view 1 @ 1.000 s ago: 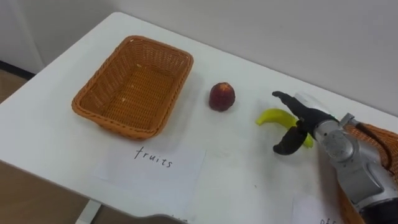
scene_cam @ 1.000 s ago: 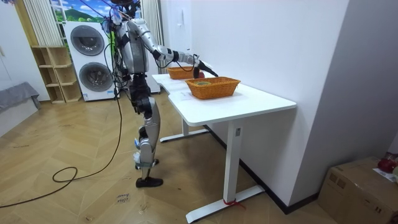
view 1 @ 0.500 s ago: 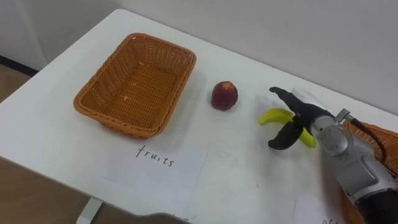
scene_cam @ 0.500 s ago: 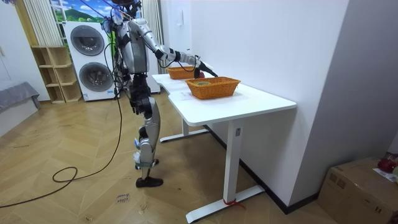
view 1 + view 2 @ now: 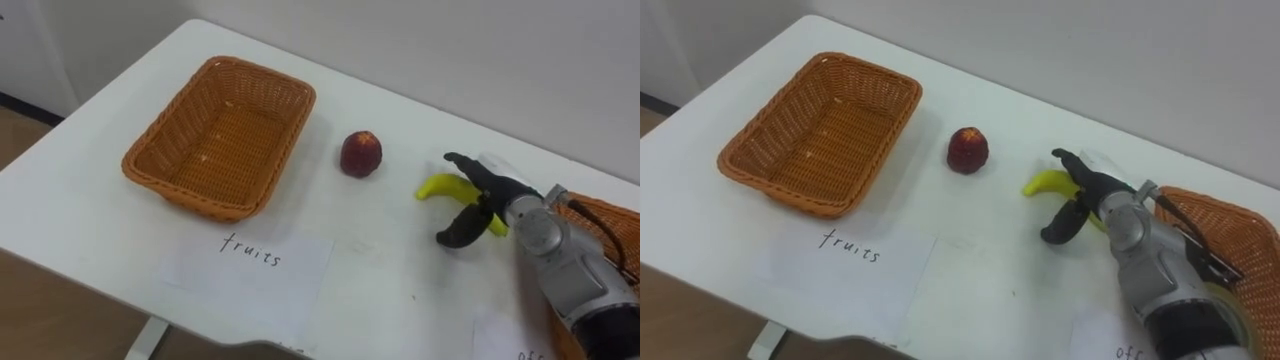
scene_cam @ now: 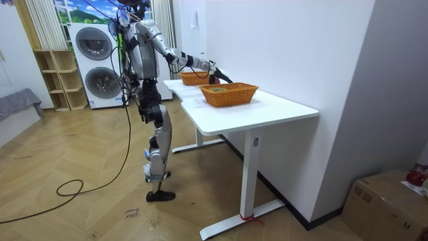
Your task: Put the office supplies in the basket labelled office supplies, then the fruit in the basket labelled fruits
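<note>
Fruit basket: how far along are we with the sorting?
Done: nothing yet, since the fruits basket is empty. In hand: the right hand is spread open around the banana, not closed on it. Left: the banana and the apple, both on the table.

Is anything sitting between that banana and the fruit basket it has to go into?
Yes: the red apple lies on the table between the banana and the fruits basket, about on the straight path. Nothing separates the open right hand from the banana.
</note>
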You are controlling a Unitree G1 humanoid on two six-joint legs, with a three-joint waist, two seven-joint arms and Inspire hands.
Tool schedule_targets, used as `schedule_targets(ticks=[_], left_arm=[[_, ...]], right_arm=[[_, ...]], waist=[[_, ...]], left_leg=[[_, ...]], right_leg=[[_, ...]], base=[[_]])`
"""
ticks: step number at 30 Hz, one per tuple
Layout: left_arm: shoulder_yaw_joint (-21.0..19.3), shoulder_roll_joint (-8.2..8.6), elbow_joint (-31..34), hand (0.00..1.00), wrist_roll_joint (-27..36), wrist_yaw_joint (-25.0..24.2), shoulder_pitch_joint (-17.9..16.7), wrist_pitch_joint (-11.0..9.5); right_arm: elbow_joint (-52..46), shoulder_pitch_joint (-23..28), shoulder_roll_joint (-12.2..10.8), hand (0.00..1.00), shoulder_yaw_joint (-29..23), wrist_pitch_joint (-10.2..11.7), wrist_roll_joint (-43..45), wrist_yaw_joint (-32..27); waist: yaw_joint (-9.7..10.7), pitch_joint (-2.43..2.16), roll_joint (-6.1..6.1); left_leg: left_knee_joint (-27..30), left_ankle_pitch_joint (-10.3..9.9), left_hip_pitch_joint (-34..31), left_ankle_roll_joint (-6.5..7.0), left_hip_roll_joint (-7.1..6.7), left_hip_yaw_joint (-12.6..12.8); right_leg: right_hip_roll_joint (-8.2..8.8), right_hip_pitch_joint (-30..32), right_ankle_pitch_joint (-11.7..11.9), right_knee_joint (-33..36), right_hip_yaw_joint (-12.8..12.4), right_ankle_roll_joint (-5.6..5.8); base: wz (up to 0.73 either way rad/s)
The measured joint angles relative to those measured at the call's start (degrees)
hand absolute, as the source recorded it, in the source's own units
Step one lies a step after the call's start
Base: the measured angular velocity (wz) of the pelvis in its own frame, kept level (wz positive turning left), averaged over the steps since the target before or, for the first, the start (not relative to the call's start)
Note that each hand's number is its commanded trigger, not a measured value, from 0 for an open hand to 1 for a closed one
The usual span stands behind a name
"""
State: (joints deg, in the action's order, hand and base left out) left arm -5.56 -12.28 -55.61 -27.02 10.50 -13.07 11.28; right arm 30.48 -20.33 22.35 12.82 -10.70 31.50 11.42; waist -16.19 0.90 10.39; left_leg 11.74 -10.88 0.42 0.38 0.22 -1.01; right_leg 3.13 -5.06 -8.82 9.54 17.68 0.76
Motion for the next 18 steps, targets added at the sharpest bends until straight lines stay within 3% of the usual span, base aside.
schedule_targets(ticks=[18], left_arm=[[0.0,0.2,0.3,0.0,0.0,-0.7,0.0,0.5]], right_arm=[[3.1,-1.2,0.0,0.0,-0.5,-0.7,0.6,0.2]], waist=[[0.0,0.05,-0.09]], left_leg=[[1.1,0.1,-1.3,-0.16,-0.14,-1.1]], right_leg=[[0.08,0.4,0.0,0.1,1.5,-0.02]], base=[[0.03]])
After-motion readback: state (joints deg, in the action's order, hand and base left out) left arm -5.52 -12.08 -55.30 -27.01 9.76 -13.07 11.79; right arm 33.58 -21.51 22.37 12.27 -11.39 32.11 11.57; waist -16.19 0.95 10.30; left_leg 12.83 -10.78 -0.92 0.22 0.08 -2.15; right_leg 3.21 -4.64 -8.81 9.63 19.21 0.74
